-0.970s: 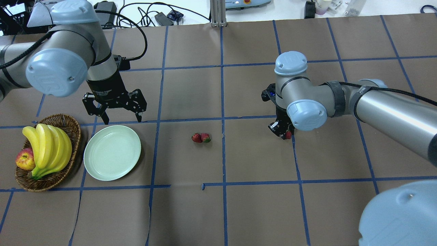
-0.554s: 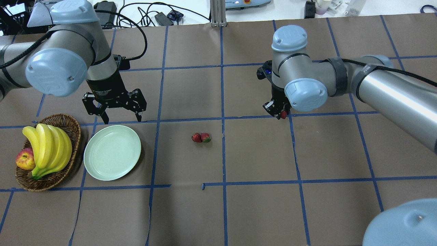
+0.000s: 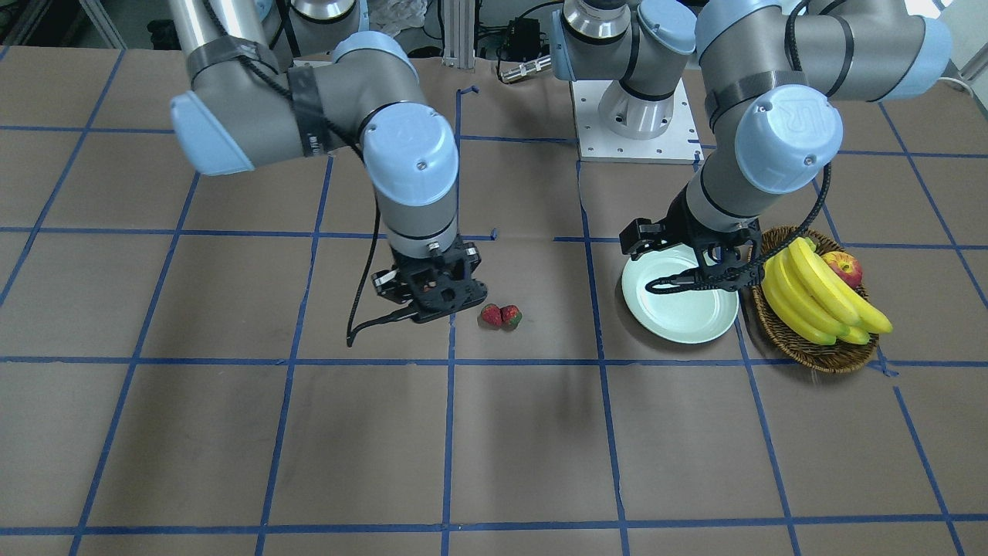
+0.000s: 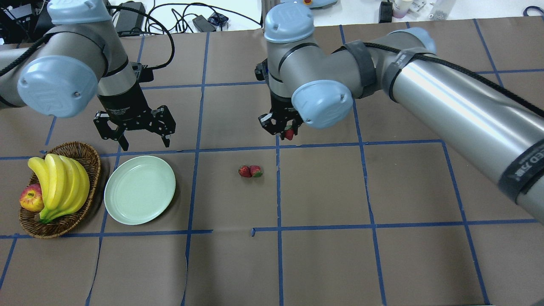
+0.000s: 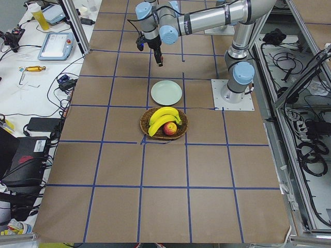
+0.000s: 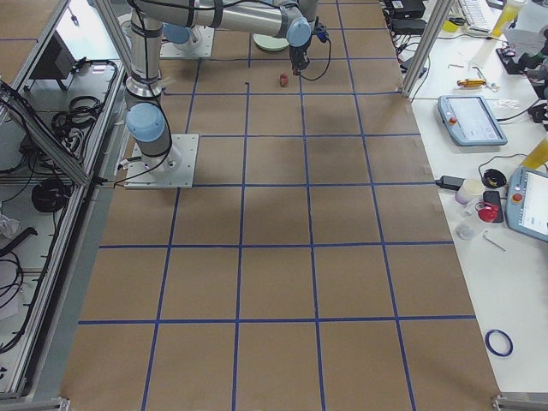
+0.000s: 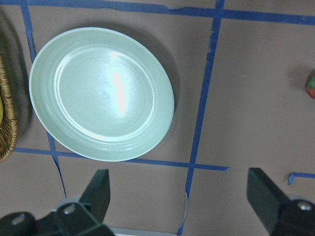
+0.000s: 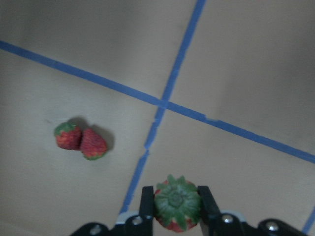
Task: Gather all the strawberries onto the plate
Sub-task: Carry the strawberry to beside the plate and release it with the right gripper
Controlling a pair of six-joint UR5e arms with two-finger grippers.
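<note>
Brown paper tabletop [image 4: 323, 191], blue tape grid. Landmark for this entry: the plate [image 4: 140, 190].

My right gripper [image 4: 284, 128] is clamped on one strawberry [image 8: 177, 202] (green cap facing the wrist camera), held above the paper, well to the plate's right and farther from my base than the plate.

The other two strawberries [image 4: 250, 171] lie touching each other on the paper, right of the plate, nearer that gripper than the plate.

My left gripper [image 4: 146, 142] hovers just past the plate's far rim, fingers [image 7: 98, 194] spread wide apart.

A basket [image 4: 92, 158] with bananas [image 4: 63, 182] and an apple [image 4: 30, 199] sits just beside the plate's left.
</note>
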